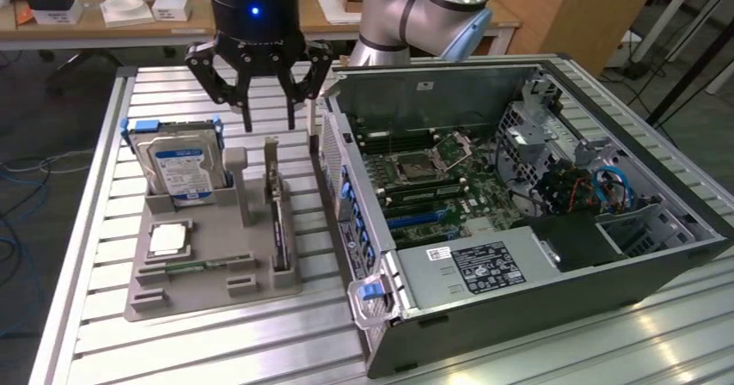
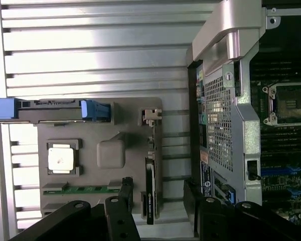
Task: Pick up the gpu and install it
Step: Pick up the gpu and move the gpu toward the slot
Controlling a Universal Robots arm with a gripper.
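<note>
The black gripper [image 1: 275, 124] hovers, fingers wide, over the thin green-and-black gpu card [image 1: 275, 209] standing on edge in a grey tray [image 1: 218, 292]. It is likely light, stiff and fragile, best pinched across its flat faces.

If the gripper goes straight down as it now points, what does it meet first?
Most likely the top edge of the gpu, which stands upright in the grey tray under the open gripper; depth is unclear.

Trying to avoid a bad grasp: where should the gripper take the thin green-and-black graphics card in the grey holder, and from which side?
Take the thin green-and-black graphics card by its upper long edge, straight from above, pinching its two flat faces. It stands on edge in the grey holder, so only the top seems free.
</note>
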